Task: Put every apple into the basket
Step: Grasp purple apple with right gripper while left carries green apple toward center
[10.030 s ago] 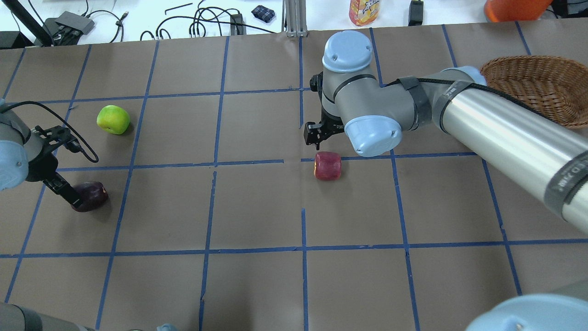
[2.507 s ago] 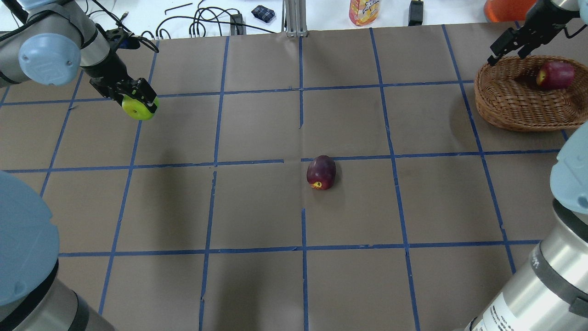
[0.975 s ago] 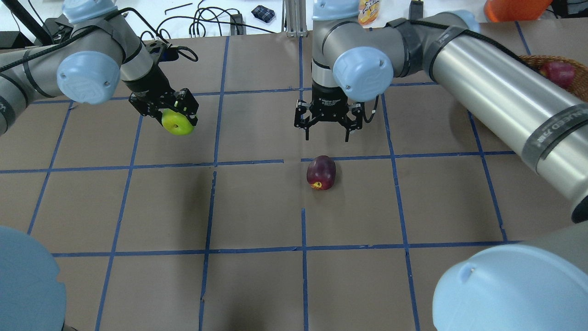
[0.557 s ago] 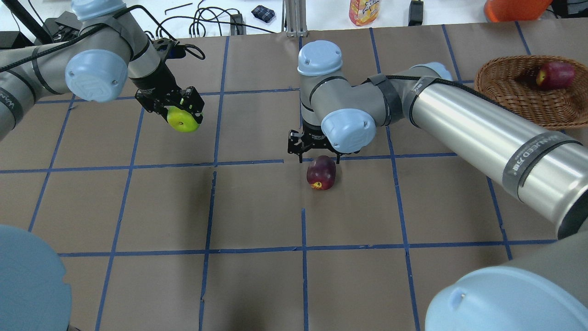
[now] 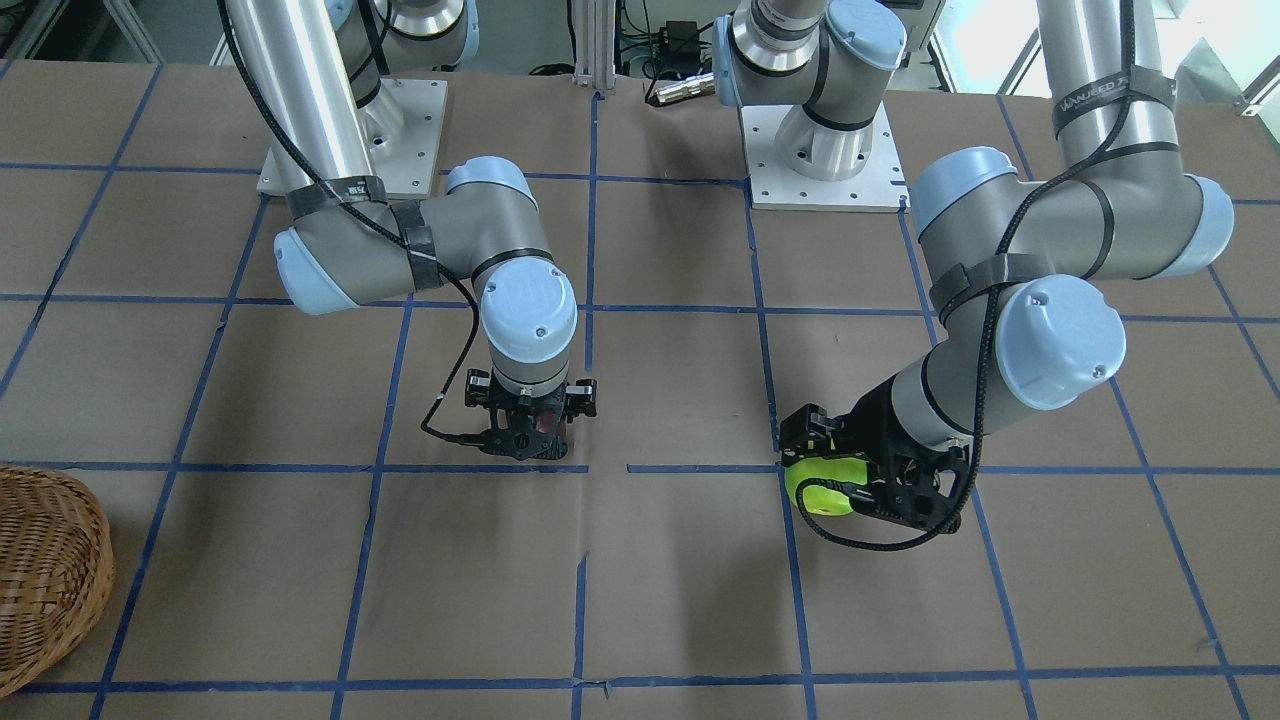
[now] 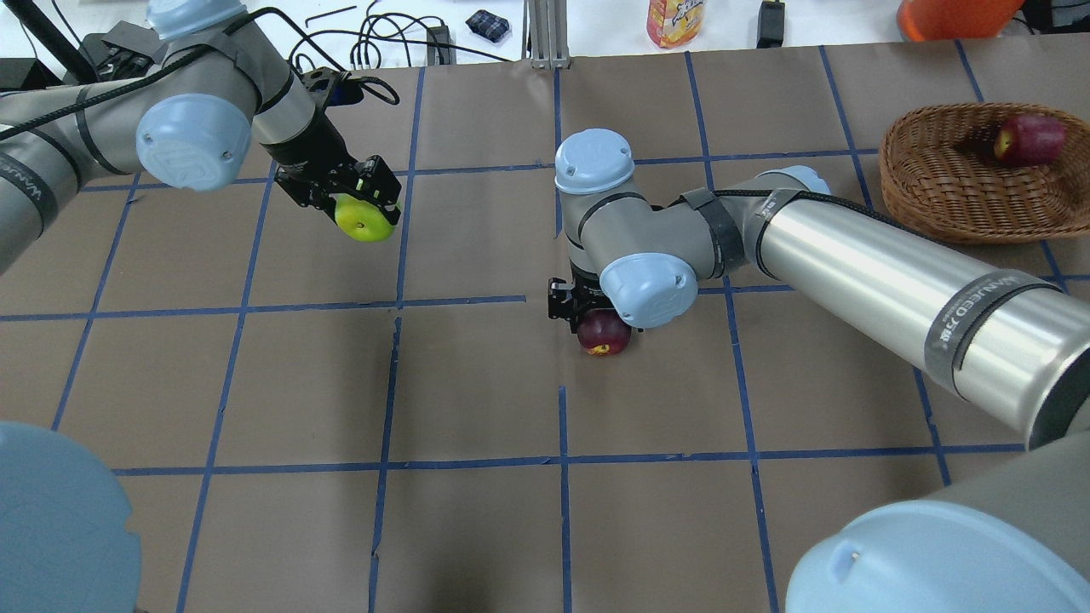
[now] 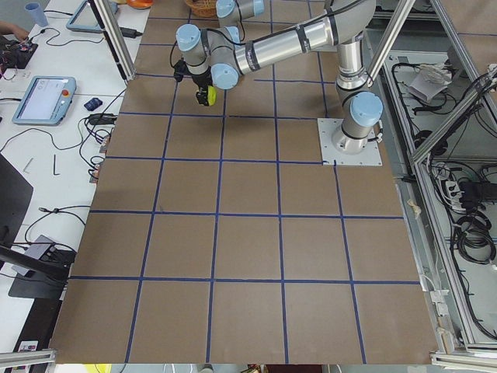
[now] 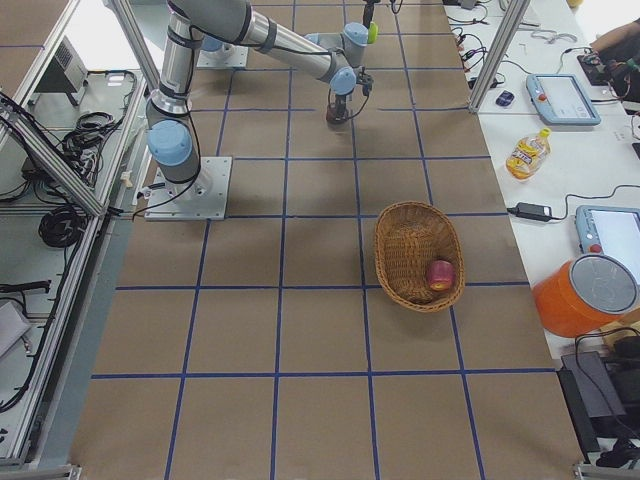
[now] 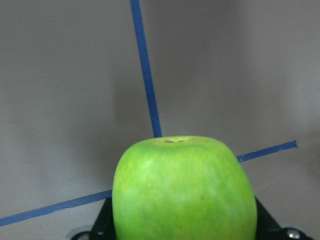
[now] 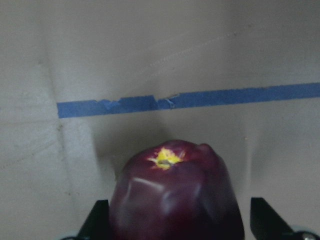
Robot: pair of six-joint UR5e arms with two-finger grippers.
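Broadly, surface: we see a table (image 6: 477,528) covered in brown paper and squared off by blue tape (image 6: 564,460).
Room: the white bench beyond the far edge carries cables (image 6: 375,38), a bottle (image 6: 675,21) and an orange container (image 6: 954,17).
Basket: the basket (image 6: 937,183) stands at the far corner on the robot's right, well apart from both grippers.
In the basket: one red apple (image 6: 1030,139) rests against its far wall.
Left gripper: the left gripper (image 6: 362,209) hangs above the table, fingers clamped on a green apple (image 6: 366,223).
Right gripper: the right gripper (image 6: 596,317) is down at mid-table, a finger on either side of a dark red apple (image 6: 606,334) on the paper; we cannot tell whether they press it.
In the way: the right arm (image 6: 851,255) hides part of that apple from overhead.
Count: three apples, one basket, two arms.
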